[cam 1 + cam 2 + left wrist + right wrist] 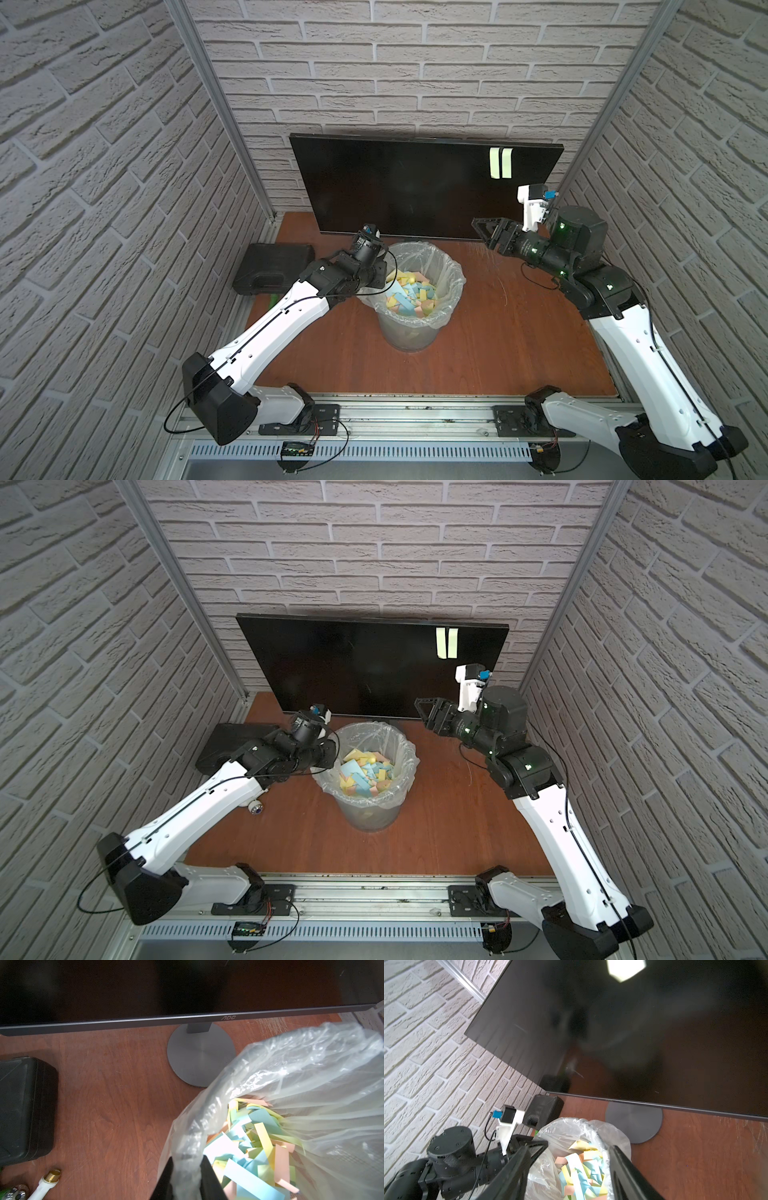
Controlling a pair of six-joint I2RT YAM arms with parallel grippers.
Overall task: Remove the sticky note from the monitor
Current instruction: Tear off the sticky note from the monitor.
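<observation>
The note (494, 163) sits high on the monitor (395, 187), near its upper right corner. In both top views it shows as two pale strips side by side, and I cannot tell whether that is one sheet or two. The right end effector (482, 232) hangs in front of the monitor's lower right part, below the note and clear of the glass, with its fingers (517, 1169) spread and nothing between them. The left end effector (186, 1169) is clenched on the rim of the bin (409, 338). The bin stands on the tabletop (519, 332) just in front of the monitor's stand (199, 1057) and is loaded with paper slips (411, 291).

The step in hand looks like the reach to the note. The right end effector should rise along the monitor's face until its fingers bracket the note's lower edge, which is probably the loose one if the glue runs along the top. A shallow approach would let one finger slip between paper and glass instead of pressing the sheet flat. It should close only once paper lies between the fingers, then peel slowly down and away from the monitor so the note does not tear. Contact should be light, because the monitor rests on a single round stand and could rock backward, and its glossy face may mark easily.
</observation>
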